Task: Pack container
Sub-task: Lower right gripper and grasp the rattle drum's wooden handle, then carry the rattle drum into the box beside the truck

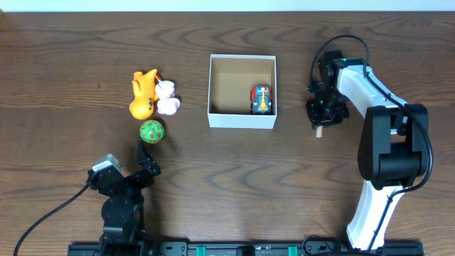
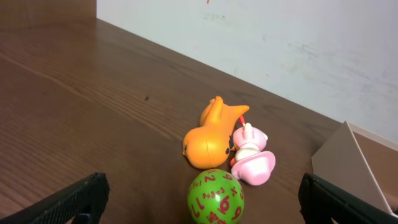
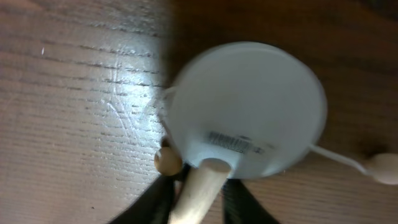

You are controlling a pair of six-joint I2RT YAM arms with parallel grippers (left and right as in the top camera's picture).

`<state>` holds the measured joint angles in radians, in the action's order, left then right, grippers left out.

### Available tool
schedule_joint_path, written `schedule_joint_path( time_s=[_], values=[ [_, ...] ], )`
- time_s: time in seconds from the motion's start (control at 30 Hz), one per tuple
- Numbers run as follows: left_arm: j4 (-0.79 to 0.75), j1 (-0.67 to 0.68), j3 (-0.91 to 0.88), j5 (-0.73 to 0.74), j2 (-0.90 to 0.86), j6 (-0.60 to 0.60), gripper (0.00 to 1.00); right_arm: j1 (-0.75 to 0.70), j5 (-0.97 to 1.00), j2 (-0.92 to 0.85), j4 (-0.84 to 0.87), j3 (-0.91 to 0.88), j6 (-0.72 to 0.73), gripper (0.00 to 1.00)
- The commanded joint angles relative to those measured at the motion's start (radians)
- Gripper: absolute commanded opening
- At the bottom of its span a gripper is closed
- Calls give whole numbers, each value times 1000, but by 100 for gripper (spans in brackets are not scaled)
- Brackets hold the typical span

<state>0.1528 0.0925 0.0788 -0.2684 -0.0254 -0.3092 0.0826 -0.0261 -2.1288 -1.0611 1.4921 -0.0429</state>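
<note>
The container (image 1: 242, 119), a white-walled square box with a brown inside, stands mid-table with a small toy car (image 1: 261, 99) in its right half. To its right, my right gripper (image 1: 323, 114) points down at the table. In the right wrist view this gripper (image 3: 200, 194) is closing on the wooden handle (image 3: 202, 183) of a round white toy drum (image 3: 245, 106). Two beads (image 3: 168, 162) hang from the drum on strings. My left gripper (image 1: 148, 159) stands open just in front of a green number ball (image 2: 216, 196), which lies lower than its fingers (image 2: 87, 193) without touching them.
An orange duck (image 1: 143, 94) and a pink toy (image 1: 168, 99) lie together left of the container, just behind the green ball (image 1: 151, 131). A corner of the container (image 2: 354, 162) shows at the right of the left wrist view.
</note>
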Motion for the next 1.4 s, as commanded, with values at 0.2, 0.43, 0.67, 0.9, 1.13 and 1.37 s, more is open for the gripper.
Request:
schedule_joint_path(
  time_s=[0.2, 0.43, 0.67, 0.9, 1.13, 1.37],
  values=[
    [9, -5, -28, -2, 0, 20, 98, -6, -15, -1, 3, -16, 5, 4],
    [9, -5, -28, -2, 0, 20, 98, -5, -60, -1, -48, 95, 5, 1],
    [9, -4, -28, -2, 0, 20, 98, 16, -64, -1, -41, 362, -3, 1],
    [9, -5, -28, -2, 0, 20, 98, 81, -194, -1, 56, 586, -167, 1],
    [9, -4, -28, -3, 0, 20, 98, 186, -296, -1, 154, 613, -390, 1],
    [9, -4, -28, -2, 0, 20, 98, 282, -275, -1, 137, 612, -750, 1]
  ],
)
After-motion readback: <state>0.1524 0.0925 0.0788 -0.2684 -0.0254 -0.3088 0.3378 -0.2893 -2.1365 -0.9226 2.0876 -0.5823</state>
